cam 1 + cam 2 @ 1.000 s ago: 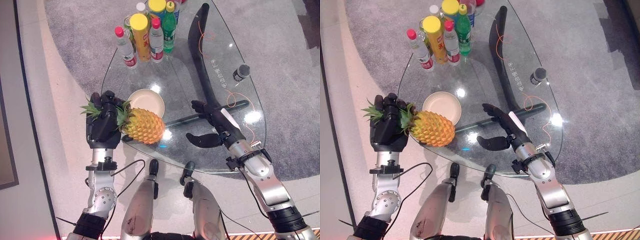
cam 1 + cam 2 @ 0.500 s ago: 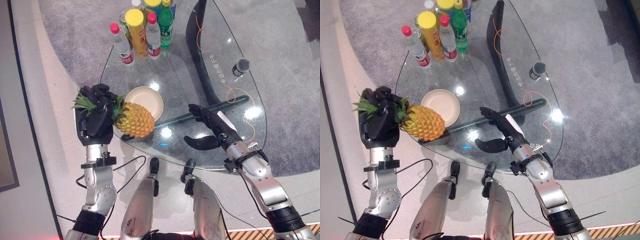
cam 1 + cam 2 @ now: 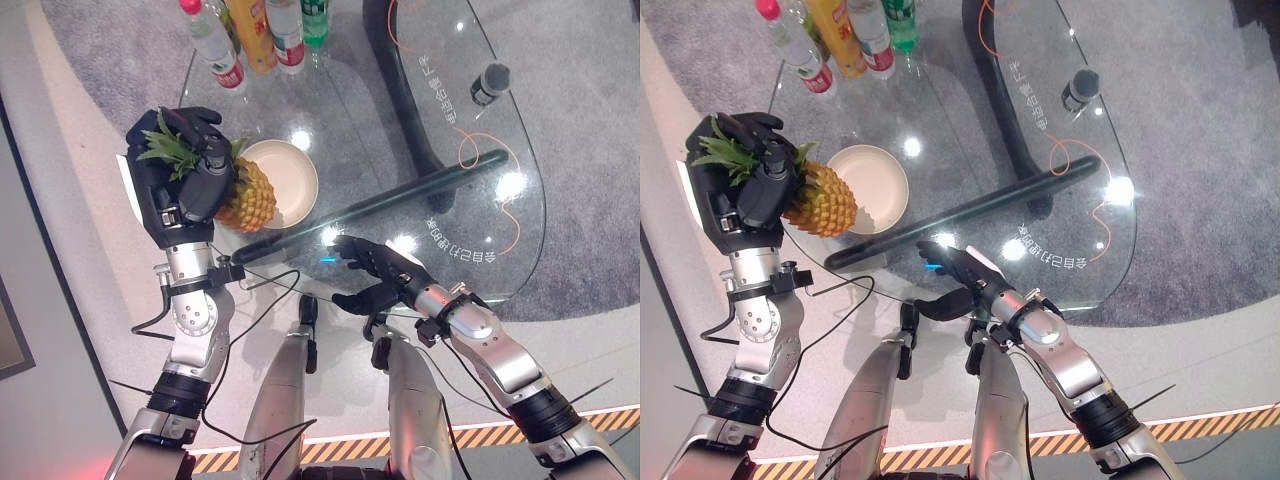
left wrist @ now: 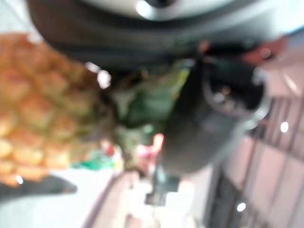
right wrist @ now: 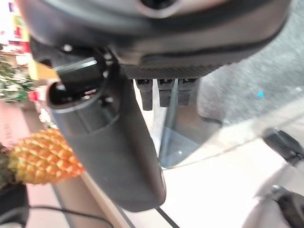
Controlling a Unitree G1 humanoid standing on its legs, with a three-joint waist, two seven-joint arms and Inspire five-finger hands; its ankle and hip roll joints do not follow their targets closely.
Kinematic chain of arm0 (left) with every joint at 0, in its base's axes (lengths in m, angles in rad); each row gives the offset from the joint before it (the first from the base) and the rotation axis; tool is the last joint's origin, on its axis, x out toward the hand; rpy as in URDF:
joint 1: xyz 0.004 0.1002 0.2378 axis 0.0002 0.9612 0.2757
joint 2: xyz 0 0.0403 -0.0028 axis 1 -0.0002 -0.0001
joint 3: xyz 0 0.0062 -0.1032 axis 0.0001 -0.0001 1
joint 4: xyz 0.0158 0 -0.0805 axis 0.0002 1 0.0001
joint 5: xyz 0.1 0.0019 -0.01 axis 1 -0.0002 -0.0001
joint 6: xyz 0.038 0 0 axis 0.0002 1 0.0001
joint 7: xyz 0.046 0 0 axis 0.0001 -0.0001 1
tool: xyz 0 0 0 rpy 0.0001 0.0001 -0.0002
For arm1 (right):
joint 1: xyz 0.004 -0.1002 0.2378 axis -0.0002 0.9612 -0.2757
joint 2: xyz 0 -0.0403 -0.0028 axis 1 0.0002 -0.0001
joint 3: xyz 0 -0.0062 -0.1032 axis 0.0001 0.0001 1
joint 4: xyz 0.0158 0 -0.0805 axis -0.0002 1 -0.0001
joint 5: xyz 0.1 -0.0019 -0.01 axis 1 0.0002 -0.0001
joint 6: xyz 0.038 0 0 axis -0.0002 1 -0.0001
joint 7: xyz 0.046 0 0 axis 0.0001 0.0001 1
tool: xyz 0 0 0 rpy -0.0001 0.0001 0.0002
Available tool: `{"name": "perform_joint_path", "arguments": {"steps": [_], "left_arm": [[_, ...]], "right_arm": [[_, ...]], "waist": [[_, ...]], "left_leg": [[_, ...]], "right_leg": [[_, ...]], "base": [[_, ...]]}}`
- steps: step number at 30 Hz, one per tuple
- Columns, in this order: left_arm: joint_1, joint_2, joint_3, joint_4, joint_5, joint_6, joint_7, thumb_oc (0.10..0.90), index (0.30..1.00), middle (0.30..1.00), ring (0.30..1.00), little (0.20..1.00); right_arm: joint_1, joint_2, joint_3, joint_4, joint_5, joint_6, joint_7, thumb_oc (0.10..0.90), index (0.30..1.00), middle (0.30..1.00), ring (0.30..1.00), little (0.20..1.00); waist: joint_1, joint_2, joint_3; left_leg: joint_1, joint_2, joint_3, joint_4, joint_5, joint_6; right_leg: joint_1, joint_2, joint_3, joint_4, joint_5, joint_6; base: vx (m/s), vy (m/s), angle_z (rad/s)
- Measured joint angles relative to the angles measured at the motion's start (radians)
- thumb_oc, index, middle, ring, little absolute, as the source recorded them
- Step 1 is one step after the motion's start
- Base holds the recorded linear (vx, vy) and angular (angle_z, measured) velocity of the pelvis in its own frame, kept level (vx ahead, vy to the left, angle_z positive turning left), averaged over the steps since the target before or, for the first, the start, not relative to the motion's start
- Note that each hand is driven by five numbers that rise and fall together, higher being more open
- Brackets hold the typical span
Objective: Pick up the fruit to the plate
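My left hand [image 3: 178,192] is shut on the green crown of a pineapple [image 3: 250,195], holding it up in the air. The yellow fruit [image 3: 824,200] hangs over the left rim of the cream plate [image 3: 288,183], which lies on the glass table [image 3: 380,130]. In the left wrist view the pineapple [image 4: 42,104] shows close by, with the fingers [image 4: 209,118] curled round its leaves. My right hand [image 3: 378,274] is open at the table's near edge, palm sideways, holding nothing. From the right wrist view the pineapple [image 5: 42,157] shows beyond the thumb [image 5: 114,142].
Several bottles [image 3: 262,30] stand at the far left of the table. A dark curved table frame [image 3: 390,195] runs under the glass. A small dark cylinder [image 3: 488,82] with an orange cord sits at the far right. Grey carpet surrounds the table.
The camera has shifted. My left hand has brought the pineapple lower and toward the plate. My right hand has drawn back toward the table's near edge.
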Motion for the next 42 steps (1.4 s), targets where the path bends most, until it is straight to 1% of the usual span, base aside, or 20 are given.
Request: {"name": "perform_joint_path", "arguments": {"steps": [4, 6, 8, 10, 15, 22, 25, 26, 27, 28, 29, 30, 31, 32, 34, 37, 42], "left_arm": [[-0.04, 0.002, 0.0, 0.049, 0.073, -0.007, 0.082, 0.1, 0.3, 0.3, 0.3, 0.2], [-0.061, 0.001, -0.004, 0.076, 0.119, -0.02, 0.128, 0.1, 0.3, 0.3, 0.3, 0.2], [-0.087, 0.001, -0.007, 0.102, 0.186, -0.033, 0.182, 0.1, 0.3, 0.3, 0.3, 0.2], [-0.102, 0.0, -0.011, 0.108, 0.22, -0.036, 0.212, 0.1, 0.3, 0.3, 0.3, 0.2], [-0.118, 0.001, -0.036, 0.107, 0.227, -0.061, 0.217, 0.1, 0.3, 0.3, 0.3, 0.2], [-0.125, 0.001, -0.036, 0.107, 0.228, -0.065, 0.222, 0.1, 0.3, 0.3, 0.3, 0.2], [-0.125, 0.001, -0.036, 0.107, 0.229, -0.066, 0.225, 0.1, 0.3, 0.3, 0.3, 0.2], [-0.132, -0.01, -0.037, 0.117, 0.258, -0.085, 0.263, 0.1, 0.3, 0.3, 0.3, 0.2], [-0.157, 0.0, -0.028, 0.123, 0.299, -0.116, 0.318, 0.1, 0.3, 0.3, 0.3, 0.2], [-0.231, 0.002, -0.026, 0.181, 0.392, -0.157, 0.404, 0.1, 0.3, 0.3, 0.3, 0.2], [-0.265, 0.005, -0.026, 0.198, 0.42, -0.156, 0.429, 0.1, 0.3, 0.3, 0.3, 0.2], [-0.313, 0.013, -0.026, 0.231, 0.448, -0.153, 0.455, 0.1, 0.3, 0.3, 0.3, 0.2], [-0.34, 0.015, -0.033, 0.278, 0.457, -0.146, 0.467, 0.1, 0.3, 0.3, 0.3, 0.2], [-0.355, 0.005, -0.051, 0.329, 0.467, -0.13, 0.469, 0.1, 0.3, 0.3, 0.3, 0.2], [-0.339, -0.003, -0.063, 0.335, 0.478, -0.129, 0.477, 0.1, 0.3, 0.3, 0.3, 0.2], [-0.339, -0.003, -0.063, 0.335, 0.498, -0.13, 0.497, 0.1, 0.3, 0.3, 0.3, 0.2], [-0.345, 0.005, -0.064, 0.335, 0.51, -0.13, 0.527, 0.1, 0.3, 0.3, 0.3, 0.2]], "right_arm": [[-0.042, -0.001, 0.003, 0.039, 0.014, 0.016, -0.001, 0.8, 0.9, 0.9, 0.9, 0.9], [-0.055, -0.003, 0.005, 0.044, 0.028, 0.024, -0.001, 0.8, 0.9, 0.9, 0.9, 0.9], [-0.074, -0.004, 0.019, 0.048, 0.03, 0.029, -0.001, 0.8, 0.9, 0.9, 0.9, 0.9], [-0.086, -0.004, 0.036, 0.051, 0.031, 0.037, -0.001, 0.8, 0.9, 0.9, 0.9, 0.9], [-0.098, -0.004, 0.042, 0.053, 0.032, 0.038, -0.001, 0.8, 0.9, 0.9, 0.9, 0.9], [-0.107, -0.004, 0.042, 0.053, 0.038, 0.038, 0.0, 0.8, 0.9, 0.9, 0.9, 0.9], [-0.104, -0.004, 0.047, 0.056, 0.038, 0.04, 0.0, 0.8, 0.9, 0.9, 0.9, 0.9], [-0.107, -0.003, 0.058, 0.055, 0.039, 0.042, 0.001, 0.8, 0.9, 0.9, 0.9, 0.9], [-0.131, -0.006, 0.067, 0.056, 0.04, 0.044, 0.006, 0.8, 0.9, 0.9, 0.9, 0.9], [-0.175, -0.009, 0.076, 0.076, 0.053, 0.047, 0.007, 0.8, 0.9, 0.9, 0.9, 0.9], [-0.198, -0.008, 0.076, 0.083, 0.059, 0.057, 0.007, 0.8, 0.9, 0.9, 0.9, 0.9], [-0.225, -0.003, 0.052, 0.081, 0.067, 0.047, 0.002, 0.8, 0.9, 0.9, 0.9, 0.9], [-0.259, -0.006, 0.055, 0.09, 0.072, 0.053, 0.003, 0.8, 0.9, 0.9, 0.9, 0.9], [-0.269, -0.009, 0.062, 0.096, 0.074, 0.056, 0.004, 0.8, 0.9, 0.9, 0.9, 0.9], [-0.271, -0.009, 0.07, 0.096, 0.075, 0.057, 0.005, 0.8, 0.9, 0.9, 0.9, 0.9], [-0.273, -0.008, 0.078, 0.096, 0.078, 0.057, 0.007, 0.8, 0.9, 0.9, 0.9, 0.9], [-0.279, -0.006, 0.086, 0.096, 0.081, 0.054, 0.008, 0.8, 0.9, 0.9, 0.9, 0.9]], "waist": [[-0.018, 0.0, 0.0], [-0.024, -0.001, 0.0], [-0.027, -0.001, 0.0], [-0.034, -0.002, 0.0], [-0.04, -0.002, 0.0], [-0.045, -0.002, 0.0], [-0.051, -0.002, 0.0], [-0.054, -0.012, -0.016], [-0.051, -0.03, -0.02], [-0.053, -0.032, -0.029], [-0.055, -0.033, -0.025], [-0.066, -0.043, -0.008], [-0.081, -0.048, -0.003], [-0.082, -0.048, -0.002], [-0.08, -0.048, -0.003], [-0.075, -0.048, -0.003], [-0.075, -0.048, -0.003]], "left_leg": [[-0.059, 0.003, 0.007, 0.016, 0.0, 0.001], [-0.086, 0.004, 0.012, 0.019, 0.0, 0.001], [-0.115, 0.005, 0.021, 0.024, 0.0, 0.001], [-0.128, 0.007, 0.022, 0.024, 0.0, 0.001], [-0.127, 0.008, 0.023, 0.025, -0.001, -0.001], [-0.127, 0.01, 0.024, 0.032, -0.001, -0.002], [-0.129, 0.01, 0.024, 0.032, -0.001, -0.002], [-0.159, 0.003, 0.032, 0.033, -0.005, -0.007], [-0.197, 0.003, 0.044, 0.033, -0.003, -0.009], [-0.274, 0.006, 0.042, 0.045, 0.007, -0.012], [-0.307, 0.007, 0.042, 0.054, 0.013, -0.009], [-0.338, 0.011, 0.041, 0.068, 0.022, -0.005], [-0.352, 0.013, 0.04, 0.072, 0.022, -0.005], [-0.353, 0.014, 0.04, 0.072, 0.021, -0.007], [-0.347, 0.016, 0.04, 0.064, 0.017, -0.012], [-0.345, 0.022, 0.04, 0.064, 0.018, -0.018], [-0.345, 0.026, 0.04, 0.063, 0.019, -0.029]], "right_leg": [[-0.058, 0.001, 0.006, 0.009, 0.006, -0.003], [-0.088, 0.003, 0.012, 0.01, 0.01, -0.005], [-0.124, 0.007, 0.024, 0.012, 0.012, -0.006], [-0.138, 0.008, 0.024, 0.013, 0.012, -0.006], [-0.138, 0.009, 0.03, 0.015, 0.011, -0.006], [-0.138, 0.009, 0.032, 0.03, 0.011, -0.006], [-0.14, 0.01, 0.031, 0.029, 0.011, -0.007], [-0.179, 0.011, 0.04, 0.035, 0.007, 0.0], [-0.229, 0.015, 0.061, 0.044, 0.007, 0.002], [-0.301, 0.021, 0.066, 0.044, 0.02, 0.007], [-0.329, 0.024, 0.066, 0.043, 0.029, 0.001], [-0.356, 0.026, 0.065, 0.043, 0.044, -0.013], [-0.366, 0.028, 0.064, 0.041, 0.047, -0.018], [-0.369, 0.029, 0.065, 0.04, 0.047, -0.017], [-0.369, 0.035, 0.077, 0.04, 0.044, -0.014], [-0.369, 0.042, 0.077, 0.042, 0.044, -0.015], [-0.371, 0.047, 0.079, 0.04, 0.05, -0.022]], "base": [[-0.02, 0.075, -0.05], [-0.02, 0.08, -0.07], [-0.01, 0.051, -0.13], [0.0, 0.008, -0.04], [0.0, 0.0, 0.0], [0.0, 0.0, 0.0], [0.01, 0.194, -0.02], [-0.01, 0.194, -0.19], [-0.01, 0.137, -0.25], [0.0, 0.045, -0.19], [0.0, 0.017, -0.05], [0.0, 0.0, 0.0], [0.0, 0.0, 0.0], [-0.01, 0.001, -0.05], [-0.01, 0.0, -0.06], [0.0, 0.003, -0.01], [0.0, 0.0, 0.0]]}}
